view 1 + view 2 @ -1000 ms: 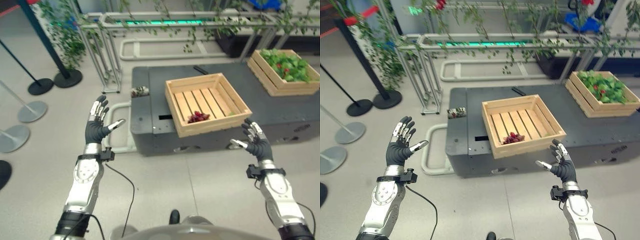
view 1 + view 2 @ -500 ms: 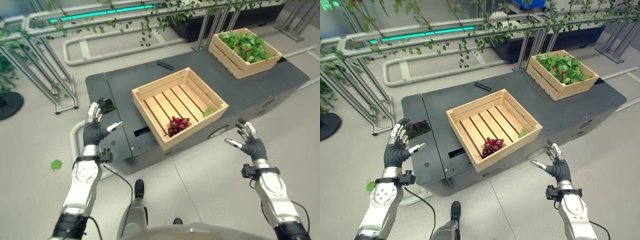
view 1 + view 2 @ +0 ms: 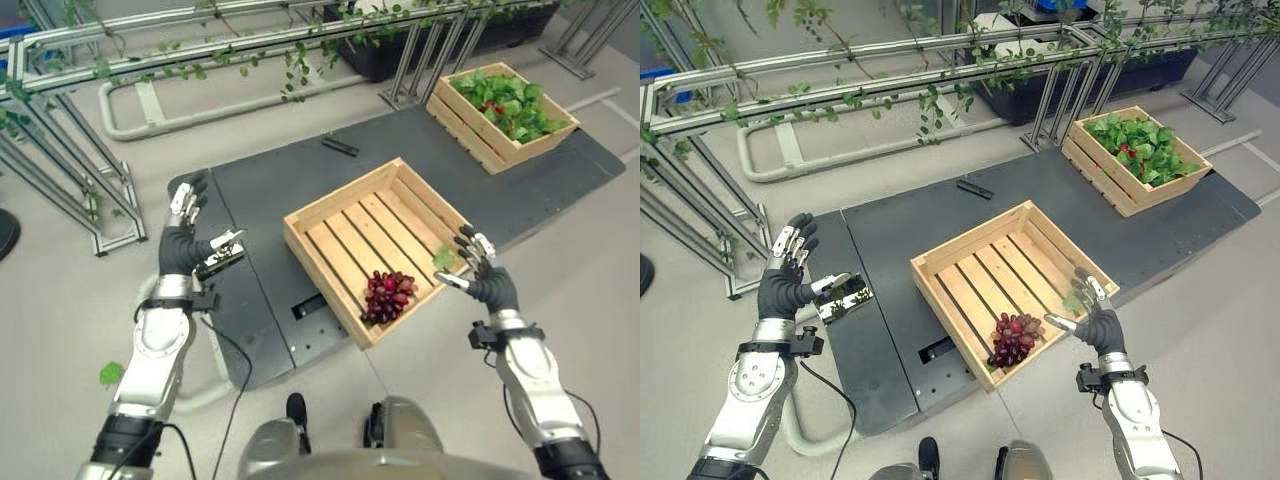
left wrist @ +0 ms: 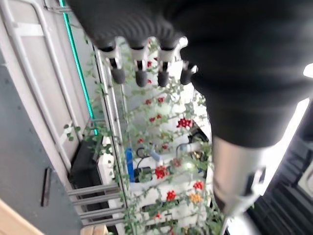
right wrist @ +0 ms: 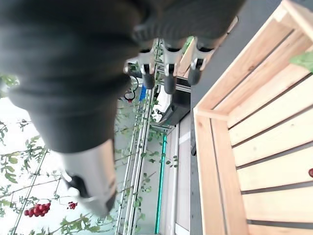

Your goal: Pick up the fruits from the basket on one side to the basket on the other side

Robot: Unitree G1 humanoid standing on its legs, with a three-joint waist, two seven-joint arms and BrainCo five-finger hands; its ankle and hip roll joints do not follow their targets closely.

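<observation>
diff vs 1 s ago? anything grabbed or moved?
Nothing grabbed. The camera shifted, so the whole scene sits differently in view. The right hand now shows by the near crate's right corner, fingers still straight. The left hand stays raised, open and empty. The grapes still lie in the near crate; the leafy far crate is untouched.

No legible text, labels or numbers apparent anywhere.
</observation>
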